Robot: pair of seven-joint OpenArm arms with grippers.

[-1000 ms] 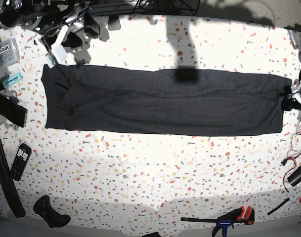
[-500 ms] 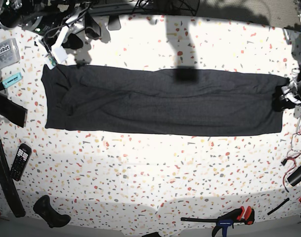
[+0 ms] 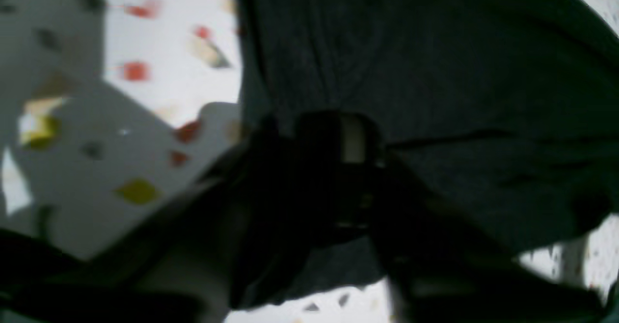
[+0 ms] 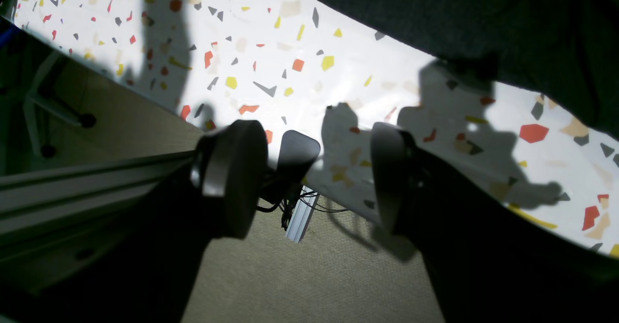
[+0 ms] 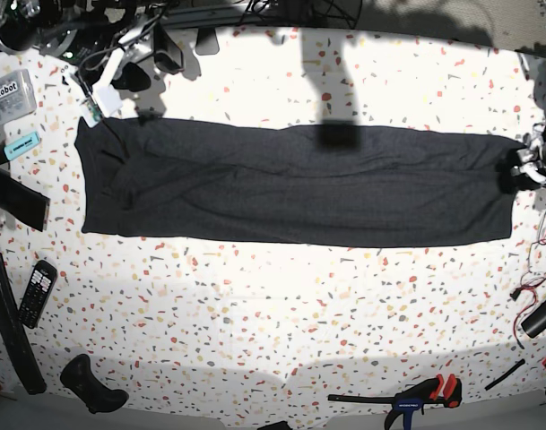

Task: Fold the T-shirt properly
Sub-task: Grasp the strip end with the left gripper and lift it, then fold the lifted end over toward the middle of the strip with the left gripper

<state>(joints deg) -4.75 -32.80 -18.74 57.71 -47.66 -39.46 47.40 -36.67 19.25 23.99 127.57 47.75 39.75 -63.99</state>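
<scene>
Base view: T-shirt (image 5: 290,193), folded into a long band, lies across table (image 5: 273,313). Left gripper (image 3: 338,168) pinches its end edge between near-closed jaws; right gripper (image 4: 319,178) gapes empty beside the far end (off cloth). Risk: a shallow, single-layer pinch could slip when lifted.

A: T-shirt (image 5: 290,193) — soft matt cloth, dark charcoal, fine heathered knit.

B: Table (image 5: 273,305)?

A: Smooth, faintly glossy white top, terrazzo-style coloured flecks.

B: Right gripper (image 4: 316,178)?

A: Matt black plastic pads. Clamp (image 5: 416,396) at front edge: plastic grips, dark bar.
</scene>
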